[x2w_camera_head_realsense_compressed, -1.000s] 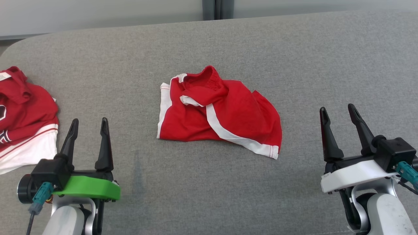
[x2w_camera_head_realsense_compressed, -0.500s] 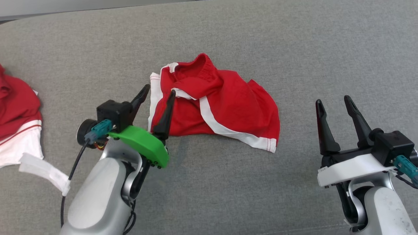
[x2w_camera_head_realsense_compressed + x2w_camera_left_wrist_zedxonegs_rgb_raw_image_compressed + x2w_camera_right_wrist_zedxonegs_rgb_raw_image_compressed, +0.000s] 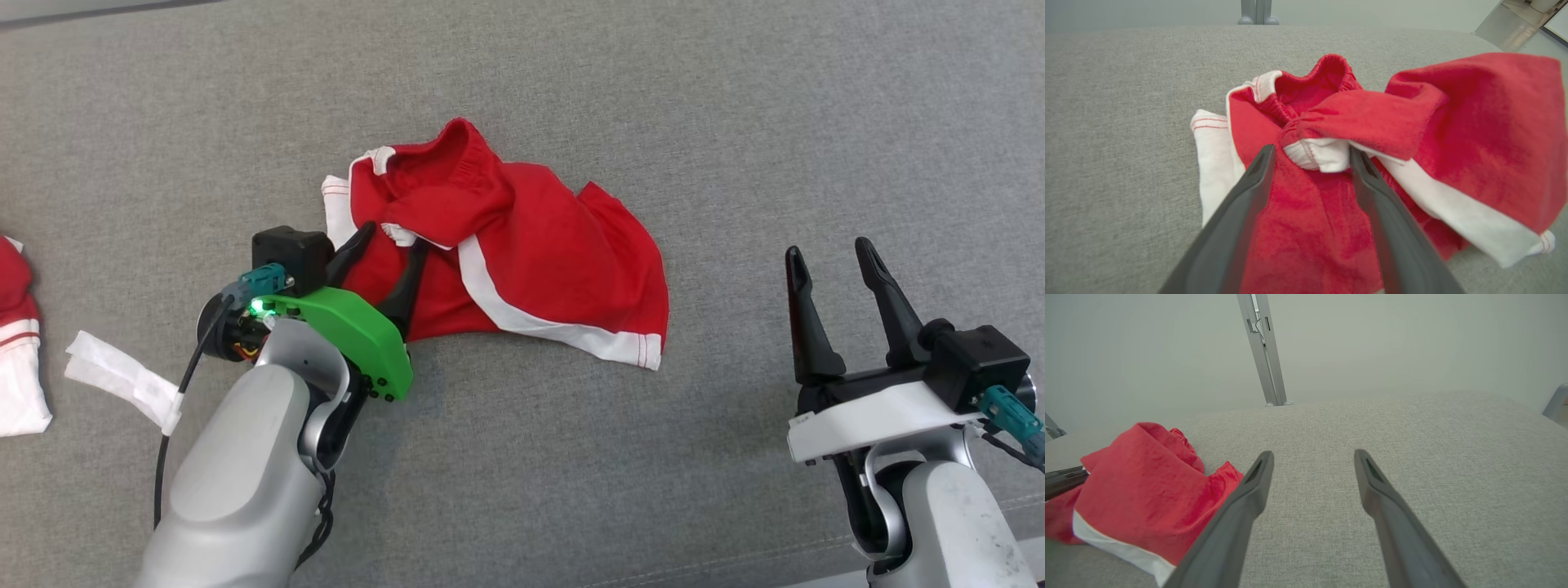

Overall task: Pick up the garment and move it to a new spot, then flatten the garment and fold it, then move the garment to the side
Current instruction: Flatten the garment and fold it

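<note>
Left claw (image 3: 393, 237) spread, astride left fold of garment (image 3: 555, 245)

You can see just a slice of a second red and white cloth (image 3: 16, 359) at the left edge of the head view (the rest is cut off). Your left hand (image 3: 393, 237) and its green mount (image 3: 351, 327) cover the near left corner of the garment (image 3: 555, 269). From the left wrist, the garment runs off the right edge. From the right wrist, its left part is cut off too. The white strip (image 3: 122, 380) by the cable is too small to name.
</note>
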You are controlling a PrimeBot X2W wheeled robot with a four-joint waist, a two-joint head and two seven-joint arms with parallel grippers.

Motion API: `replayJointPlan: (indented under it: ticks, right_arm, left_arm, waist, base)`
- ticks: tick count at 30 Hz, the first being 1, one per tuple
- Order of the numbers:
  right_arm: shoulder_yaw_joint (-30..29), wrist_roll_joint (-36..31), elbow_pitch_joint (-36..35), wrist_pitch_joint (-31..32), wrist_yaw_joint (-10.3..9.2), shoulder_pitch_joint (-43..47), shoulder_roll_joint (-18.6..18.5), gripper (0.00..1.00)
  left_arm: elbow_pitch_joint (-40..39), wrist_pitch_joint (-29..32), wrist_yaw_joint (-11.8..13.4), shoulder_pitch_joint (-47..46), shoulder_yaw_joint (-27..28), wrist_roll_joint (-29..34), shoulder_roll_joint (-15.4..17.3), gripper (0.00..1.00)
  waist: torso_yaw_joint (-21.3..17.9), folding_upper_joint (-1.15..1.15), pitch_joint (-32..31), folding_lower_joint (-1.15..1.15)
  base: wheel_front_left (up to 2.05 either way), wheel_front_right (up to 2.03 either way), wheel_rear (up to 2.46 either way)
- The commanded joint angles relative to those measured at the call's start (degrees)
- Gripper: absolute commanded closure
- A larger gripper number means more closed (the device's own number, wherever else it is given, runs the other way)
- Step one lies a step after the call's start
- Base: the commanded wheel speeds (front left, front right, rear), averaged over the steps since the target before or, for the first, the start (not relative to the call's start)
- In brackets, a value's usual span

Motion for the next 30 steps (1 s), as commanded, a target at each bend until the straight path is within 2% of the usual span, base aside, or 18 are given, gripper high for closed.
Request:
replayJointPlan:
  ticks: [1, 9, 17, 24, 25, 26, 27, 30]
  right_arm:
    - [0.1, 0.2, 0.2, -0.5, -0.04, -1.0, -0.1, 0.00]
    - [2.9, -0.7, 2.5, -0.2, -0.04, -0.1, -0.1, 0.00]
    - [11.3, 0.1, 9.6, 0.5, -0.05, 0.5, -0.2, 0.00]
    - [12.3, 0.7, 19.2, -0.7, -0.05, -3.4, -0.1, 0.00]
    - [12.5, 1.0, 20.7, -0.5, -0.05, -4.1, -0.1, 0.38]
    - [12.6, 1.1, 21.9, -0.2, -0.05, -4.6, -0.1, 0.71]
    - [12.8, 1.6, 23.5, 0.2, -0.05, -5.0, -0.1, 1.00]
    - [13.1, 2.6, 26.0, -0.4, -0.06, -5.9, -0.1, 1.00]
  left_arm:
    - [0.6, -0.5, -0.3, -1.3, 0.0, -0.4, 0.4, 1.00]
    - [2.4, -3.7, -0.6, -2.8, -1.5, 0.1, 1.4, 1.00]
    - [-0.1, -6.2, 2.1, -0.6, -2.3, 2.1, 2.0, 1.00]
    - [-3.3, -6.7, 3.7, 1.0, -2.1, 2.4, 3.2, 1.00]
    - [-3.9, -7.0, 3.8, 1.2, -1.8, 2.2, 3.3, 1.00]
    - [-4.1, -7.0, 4.0, 1.4, -1.8, 2.2, 3.5, 1.00]
    - [-4.5, -7.2, 4.3, 1.8, -1.7, 2.1, 3.7, 1.00]
    - [-5.5, -7.9, 4.8, 2.3, -1.3, 2.1, 4.1, 1.00]
  waist:
    - [-0.2, 0.00, 0.2, 0.00]
    - [-0.2, 0.00, 0.0, 0.00]
    - [1.9, 0.00, 0.3, 0.00]
    - [3.9, 0.00, 0.6, 0.00]
    - [4.1, 0.00, 0.7, 0.00]
    - [4.3, 0.00, 0.7, 0.00]
    - [4.5, 0.00, 0.7, 0.00]
    - [5.0, 0.00, 0.6, 0.00]
  base:
    - [0.00, 0.00, 0.00]
    - [0.00, 0.00, 0.00]
    - [0.00, 0.00, 0.00]
    - [0.00, 0.00, 0.00]
    - [0.00, 0.00, 0.00]
    - [0.00, 0.00, 0.00]
    - [0.00, 0.00, 0.00]
    - [0.00, 0.00, 0.00]
